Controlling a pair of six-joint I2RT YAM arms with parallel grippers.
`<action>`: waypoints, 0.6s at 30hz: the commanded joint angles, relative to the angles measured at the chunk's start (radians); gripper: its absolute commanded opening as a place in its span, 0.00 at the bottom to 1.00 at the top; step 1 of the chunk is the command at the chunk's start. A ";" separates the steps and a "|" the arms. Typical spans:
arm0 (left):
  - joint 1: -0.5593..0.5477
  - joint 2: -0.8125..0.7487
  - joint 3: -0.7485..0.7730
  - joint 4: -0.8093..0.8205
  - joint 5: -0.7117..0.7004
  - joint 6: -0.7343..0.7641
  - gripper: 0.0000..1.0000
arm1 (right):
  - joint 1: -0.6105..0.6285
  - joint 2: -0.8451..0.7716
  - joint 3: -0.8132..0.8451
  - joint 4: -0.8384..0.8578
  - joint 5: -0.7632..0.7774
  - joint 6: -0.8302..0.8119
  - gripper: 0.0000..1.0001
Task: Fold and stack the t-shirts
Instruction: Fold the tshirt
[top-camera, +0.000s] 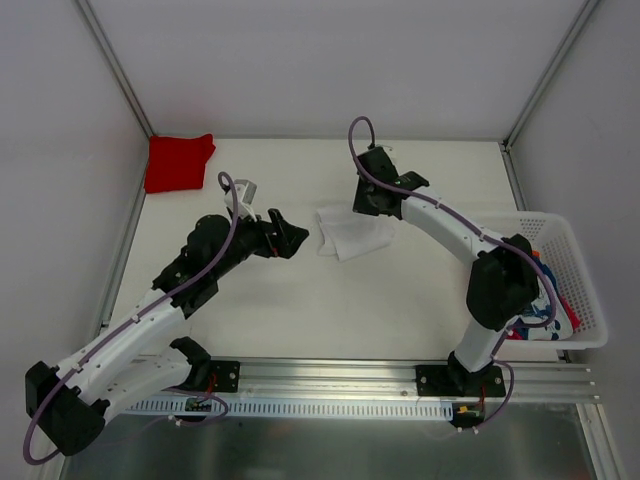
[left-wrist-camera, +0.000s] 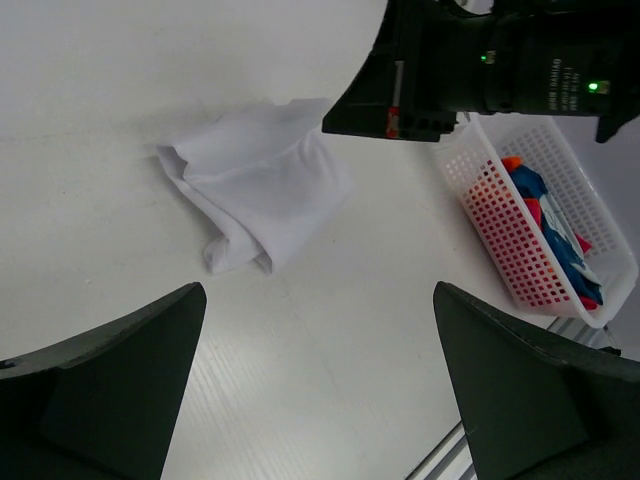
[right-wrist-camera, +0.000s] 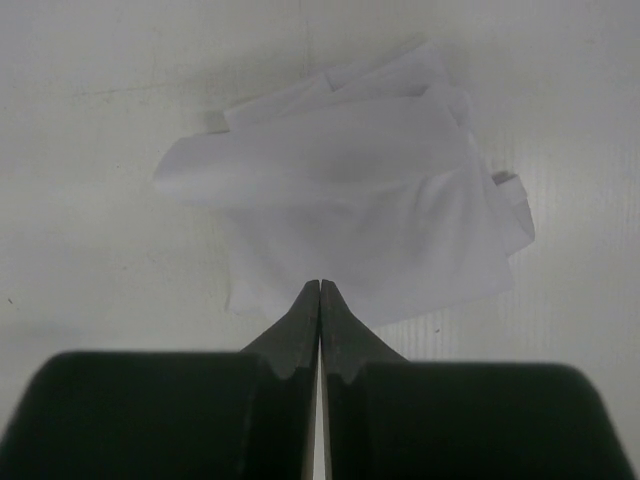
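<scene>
A plain white t-shirt (top-camera: 355, 233) lies loosely folded at mid table; it also shows in the left wrist view (left-wrist-camera: 260, 180) and the right wrist view (right-wrist-camera: 370, 200). A plain red t-shirt (top-camera: 178, 162) lies folded at the back left corner. A blue t-shirt (left-wrist-camera: 560, 240) and an orange-red one (left-wrist-camera: 515, 165) lie bunched in the basket. My left gripper (top-camera: 300, 240) is open and empty just left of the white shirt (left-wrist-camera: 318, 290). My right gripper (top-camera: 368, 205) is shut, its tips (right-wrist-camera: 320, 285) over the white shirt's far edge; no cloth shows between the fingers.
A white plastic mesh basket (top-camera: 585, 262) stands at the right table edge, also in the left wrist view (left-wrist-camera: 500, 230). The right arm (left-wrist-camera: 480, 60) reaches over the shirt's far side. White walls close in the back and sides. A metal rail (top-camera: 330, 375) runs along the near edge.
</scene>
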 joint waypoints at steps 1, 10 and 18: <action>-0.004 -0.058 -0.001 -0.007 -0.015 -0.011 0.99 | -0.016 0.051 0.100 0.026 -0.011 0.007 0.00; -0.006 -0.112 -0.016 -0.050 -0.036 0.006 0.99 | -0.075 0.180 0.153 0.029 -0.060 0.030 0.01; -0.004 -0.065 -0.001 -0.051 -0.066 0.015 0.99 | -0.093 0.202 0.122 0.053 -0.057 0.030 0.00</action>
